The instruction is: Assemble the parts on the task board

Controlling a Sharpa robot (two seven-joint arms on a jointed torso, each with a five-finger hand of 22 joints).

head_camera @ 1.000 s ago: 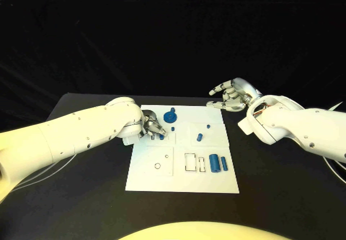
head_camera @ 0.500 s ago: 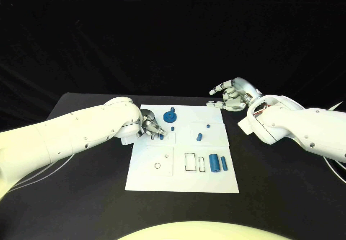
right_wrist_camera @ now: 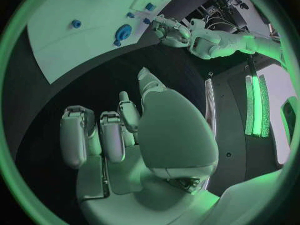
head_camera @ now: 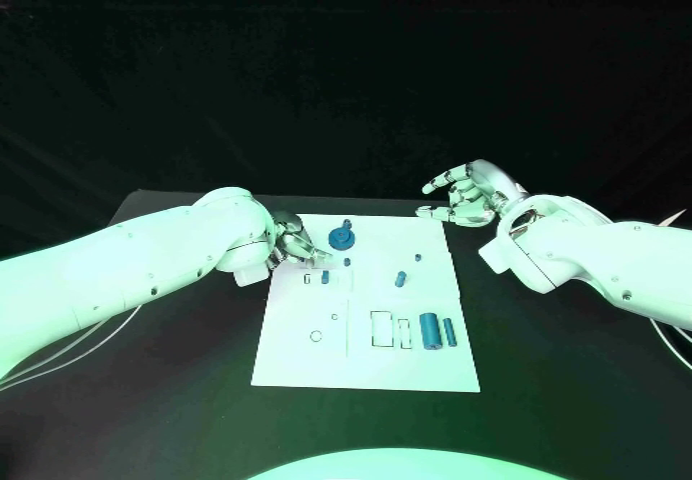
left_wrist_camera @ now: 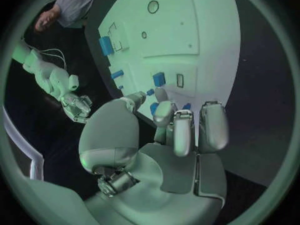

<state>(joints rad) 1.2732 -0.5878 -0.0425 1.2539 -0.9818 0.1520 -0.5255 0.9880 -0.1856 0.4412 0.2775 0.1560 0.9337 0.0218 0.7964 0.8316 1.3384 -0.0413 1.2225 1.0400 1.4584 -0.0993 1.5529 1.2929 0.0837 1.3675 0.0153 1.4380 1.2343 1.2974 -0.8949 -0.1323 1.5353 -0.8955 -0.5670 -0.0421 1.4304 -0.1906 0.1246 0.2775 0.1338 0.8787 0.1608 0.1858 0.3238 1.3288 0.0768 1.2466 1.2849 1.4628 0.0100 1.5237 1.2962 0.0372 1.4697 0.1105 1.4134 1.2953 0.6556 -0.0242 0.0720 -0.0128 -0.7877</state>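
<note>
Largest first: the black worktop [head_camera: 173, 400] carries the white task board [head_camera: 378, 350], which we find where it lay a second ago. Our left hand [head_camera: 293, 246] has drawn slightly back toward the board's far left corner; its fingers [left_wrist_camera: 178, 130] are curled close together, and we cannot tell whether they hold a part. A small blue peg [head_camera: 325, 277] now stands uncovered just beside them, so we judge that an insertion here is finishing or being re-approached. Our right hand [head_camera: 469, 192] hovers off the board's far right corner, fingers loosely apart and empty, unchanged. The blue gear [head_camera: 342, 237], two blue cylinders [head_camera: 431, 326] and remaining small pegs [head_camera: 401, 278] have not moved.
</note>
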